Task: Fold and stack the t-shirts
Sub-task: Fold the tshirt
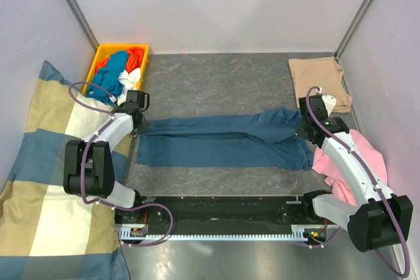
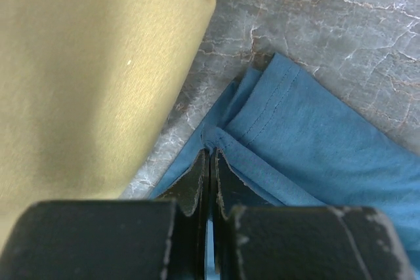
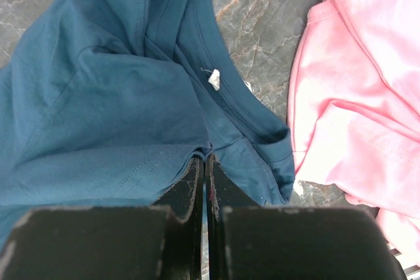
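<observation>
The dark teal-blue t-shirt (image 1: 223, 141) lies stretched lengthwise across the grey table, folded into a long band. My left gripper (image 1: 136, 124) is shut on its left hem end (image 2: 262, 136), next to the cushion. My right gripper (image 1: 307, 129) is shut on its right end near the collar (image 3: 131, 96), where a white label shows. A tan-beige t-shirt (image 1: 319, 80) lies folded at the back right. A pink t-shirt (image 1: 351, 159) lies crumpled at the right, under my right arm, and shows in the right wrist view (image 3: 361, 83).
A yellow bin (image 1: 105, 56) at the back left holds several crumpled shirts, blue, red and white. The big checked cushion (image 1: 46, 181) fills the left side and shows as tan cloth in the left wrist view (image 2: 92, 77). Walls close in the back and sides.
</observation>
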